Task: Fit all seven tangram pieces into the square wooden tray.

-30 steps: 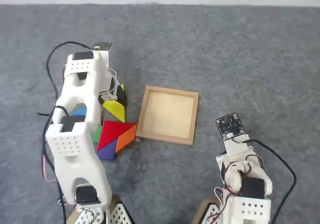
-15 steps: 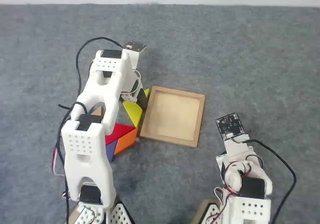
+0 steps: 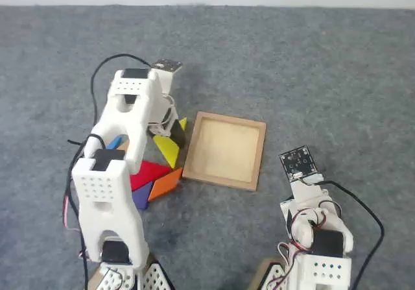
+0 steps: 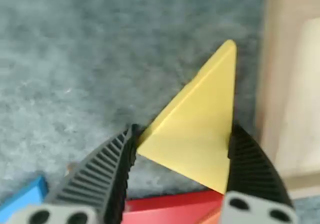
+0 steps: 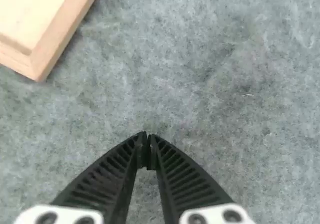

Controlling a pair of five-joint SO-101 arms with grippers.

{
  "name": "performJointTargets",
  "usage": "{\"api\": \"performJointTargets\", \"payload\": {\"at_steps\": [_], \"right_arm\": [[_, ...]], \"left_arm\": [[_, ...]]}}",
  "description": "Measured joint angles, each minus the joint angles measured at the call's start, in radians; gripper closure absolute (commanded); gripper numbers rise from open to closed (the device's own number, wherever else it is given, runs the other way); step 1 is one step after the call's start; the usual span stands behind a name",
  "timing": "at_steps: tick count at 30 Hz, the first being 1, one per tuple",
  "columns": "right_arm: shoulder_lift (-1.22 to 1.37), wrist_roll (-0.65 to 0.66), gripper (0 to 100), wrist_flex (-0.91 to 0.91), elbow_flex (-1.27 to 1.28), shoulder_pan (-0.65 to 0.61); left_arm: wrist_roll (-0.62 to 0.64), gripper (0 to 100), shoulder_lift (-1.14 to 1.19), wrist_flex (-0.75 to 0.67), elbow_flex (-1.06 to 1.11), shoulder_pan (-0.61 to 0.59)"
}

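The square wooden tray [image 3: 192, 148] lies empty on the grey carpet; its rim [image 4: 274, 58] is just beside my left gripper. My left gripper [image 3: 170, 130] [image 4: 183, 132] is shut on the yellow triangle [image 3: 168, 151] [image 4: 202, 119], one finger on each side, right at the tray's left edge. Red [image 3: 146, 172] [image 4: 170, 205], orange [image 3: 165, 181], purple [image 3: 140, 198] and blue [image 3: 114, 142] [image 4: 22, 199] pieces lie clustered left of the tray, partly under the left arm. My right gripper [image 5: 148, 155] is shut on nothing above bare carpet, near the tray's corner [image 5: 47, 26].
The right arm [image 3: 314, 231] sits folded at the lower right, its wrist camera [image 3: 298, 162] just off the tray's near right corner. Open carpet stretches behind and to the right of the tray.
The left arm swung right with the yellow triangle up against the tray, then eased back slightly left. The tray slid a little to the right. The right arm kept still.
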Motion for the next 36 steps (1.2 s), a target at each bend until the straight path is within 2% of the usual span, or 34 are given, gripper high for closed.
{"api": "performJointTargets", "payload": {"at_steps": [5,17,21,28,32,36], "right_arm": [[0.0,0.0,99.1,0.0,0.0,0.0],[0.0,0.0,99.1,0.0,0.0,0.0],[0.0,0.0,99.1,0.0,0.0,0.0],[0.0,0.0,99.1,0.0,0.0,0.0],[0.0,0.0,99.1,0.0,0.0,0.0],[0.0,0.0,99.1,0.0,0.0,0.0]], "left_arm": [[-0.009,80,-0.002,-0.003,0.003,-0.032],[-0.009,80,-0.109,0.021,0.02,-0.048],[-0.008,80,-0.16,0.057,0.02,-0.011],[0.068,80,-0.212,0.066,0.031,-0.026],[0.087,80,-0.397,-0.025,0.172,-0.043],[0.11,80,-0.64,-0.207,0.433,-0.04]]}}
